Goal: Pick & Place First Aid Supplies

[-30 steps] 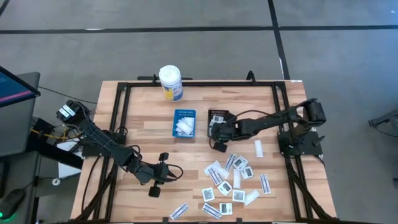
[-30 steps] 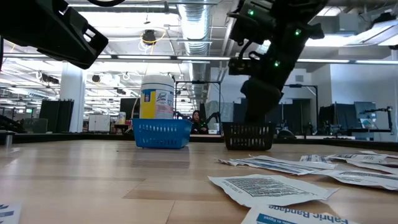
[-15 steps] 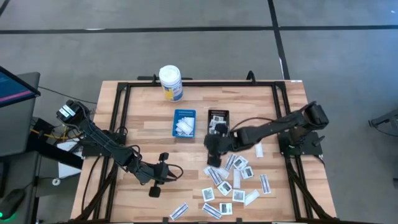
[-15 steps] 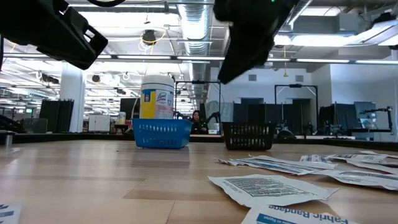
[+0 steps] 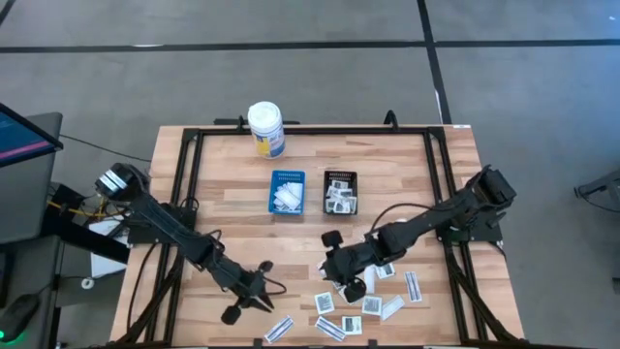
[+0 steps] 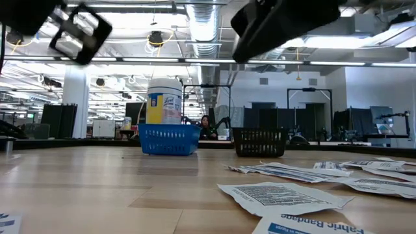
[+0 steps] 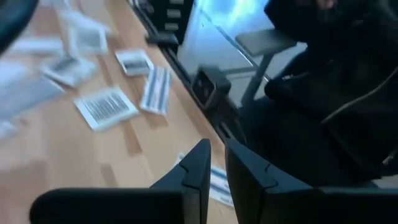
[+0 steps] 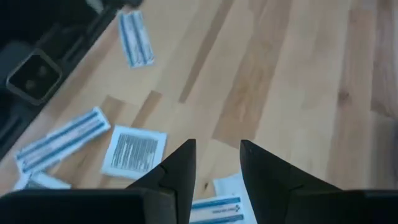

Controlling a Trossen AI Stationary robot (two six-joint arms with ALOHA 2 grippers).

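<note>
We see a wooden slat table on grey floor, with paper packets scattered at 5 o'clock and an open industrial hall behind. Right gripper hangs jaws parted and empty over them; left gripper, at 7 o'clock, has jaws nearly closed, gripping nothing.

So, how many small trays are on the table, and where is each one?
2. The blue tray sits mid-table, just below the white bottle. The black tray stands beside it on its right, apart. Both hold white packets.
</note>
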